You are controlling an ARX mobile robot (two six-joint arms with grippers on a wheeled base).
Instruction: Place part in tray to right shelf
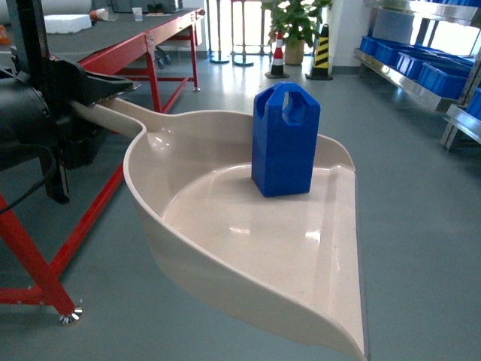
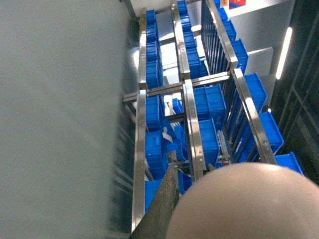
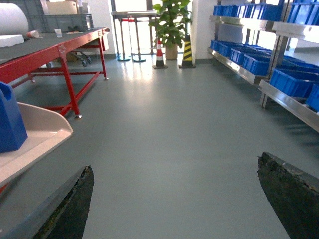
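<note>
Closest to us, the dustpan tray (image 1: 225,248), handle gripped in our left hand (image 1: 113,94), carries the blue part (image 1: 285,143) upright. Right hand (image 3: 174,199) gapes empty. We're transporting; next, approach the right shelf (image 1: 406,79).

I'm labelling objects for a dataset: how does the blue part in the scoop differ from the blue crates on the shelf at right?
The part is a closed upright block with a handle hole on top; the crates are open-topped bins. The part stands alone in the tray, while the crates sit in rows on the shelf. Both are bright blue plastic.
</note>
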